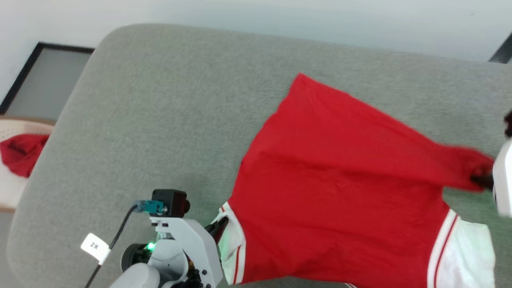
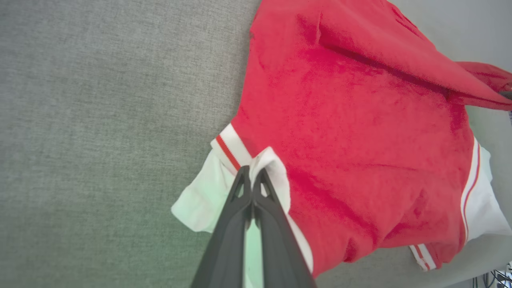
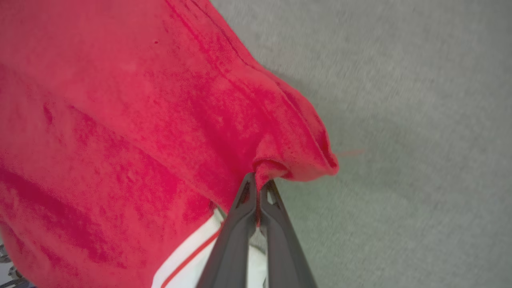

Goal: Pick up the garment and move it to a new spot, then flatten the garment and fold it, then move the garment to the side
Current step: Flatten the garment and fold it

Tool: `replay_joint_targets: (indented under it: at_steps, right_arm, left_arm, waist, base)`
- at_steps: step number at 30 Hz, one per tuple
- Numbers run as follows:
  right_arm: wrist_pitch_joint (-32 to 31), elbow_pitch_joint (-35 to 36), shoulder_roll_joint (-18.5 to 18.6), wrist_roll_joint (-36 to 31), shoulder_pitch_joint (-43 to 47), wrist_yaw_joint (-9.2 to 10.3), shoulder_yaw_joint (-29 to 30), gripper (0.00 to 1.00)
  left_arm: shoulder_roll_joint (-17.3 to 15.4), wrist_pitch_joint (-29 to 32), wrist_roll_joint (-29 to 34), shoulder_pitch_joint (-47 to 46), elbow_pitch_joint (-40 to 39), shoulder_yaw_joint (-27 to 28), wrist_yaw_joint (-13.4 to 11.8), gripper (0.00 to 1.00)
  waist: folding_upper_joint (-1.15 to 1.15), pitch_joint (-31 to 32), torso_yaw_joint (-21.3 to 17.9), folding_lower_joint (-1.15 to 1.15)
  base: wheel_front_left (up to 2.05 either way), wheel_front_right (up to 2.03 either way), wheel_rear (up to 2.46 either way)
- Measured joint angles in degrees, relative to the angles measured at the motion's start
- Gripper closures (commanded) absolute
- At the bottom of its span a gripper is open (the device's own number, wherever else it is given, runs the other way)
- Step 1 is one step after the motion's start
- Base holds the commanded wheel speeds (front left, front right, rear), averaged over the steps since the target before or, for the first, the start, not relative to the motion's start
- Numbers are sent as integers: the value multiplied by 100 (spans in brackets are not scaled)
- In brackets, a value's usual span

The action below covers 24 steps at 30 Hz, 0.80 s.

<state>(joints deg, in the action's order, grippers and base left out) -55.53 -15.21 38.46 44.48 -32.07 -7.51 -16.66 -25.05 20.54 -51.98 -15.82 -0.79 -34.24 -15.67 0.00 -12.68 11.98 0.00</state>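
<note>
The garment (image 1: 340,192), a red jersey T-shirt with white striped sleeves, lies plain side up on the grey cushion (image 1: 160,120), partly lifted. My left gripper (image 1: 219,231) is shut on the white sleeve at the garment's lower left; the left wrist view shows it (image 2: 252,176) pinching that sleeve beside the red-white trim. At the right edge my right gripper (image 1: 482,180) is shut on a bunched red corner pulled out to the right. In the right wrist view its fingers (image 3: 256,182) clamp that red fold of the garment (image 3: 140,140). Any lettering is hidden.
The grey cushion spreads wide to the left and behind the garment. A pale basket (image 1: 12,188) holding another red cloth (image 1: 22,150) sits at the far left beyond the cushion's edge. A dark-framed panel (image 1: 44,80) leans against the wall behind it.
</note>
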Motion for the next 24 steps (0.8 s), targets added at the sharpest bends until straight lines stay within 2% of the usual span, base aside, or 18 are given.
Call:
replay_joint_targets:
  at_steps: [5,11,16,21,22,23,24]
  right_arm:
    - [-101,750,-76,-100,1247,0,639,100]
    - [-283,1540,-576,-372,2493,0,1425,100]
    - [-352,1923,-1116,-654,3115,0,1842,100]
    - [-138,1937,-1419,-964,3273,0,1889,100]
    - [-76,1900,-1449,-1027,3266,0,1881,88]
    - [-23,1871,-1450,-1090,3266,0,1848,51]
    - [42,1844,-1458,-1154,3259,0,1825,0]
  left_arm:
    - [-71,32,-43,99,-113,26,-66,100]
    - [-107,63,-46,121,-190,30,-99,100]
    - [-101,71,-48,120,-207,14,-105,100]
    - [-94,69,-80,116,-188,16,-107,100]
    - [-96,70,-81,116,-183,16,-107,100]
    - [-93,70,-82,113,-179,15,-105,100]
    - [-91,69,-87,108,-174,15,-105,100]
  waist:
    - [0,187,-233,0]
    - [0,306,-457,0]
    - [0,333,-560,0]
    - [0,312,-616,0]
    - [0,307,-626,0]
    - [0,301,-632,0]
    - [0,298,-637,0]
  base:
    - [0,0,0]
    - [0,0,0]
    - [0,0,0]
    - [0,0,0]
    - [0,0,0]
    - [0,0,0]
    - [0,0,0]
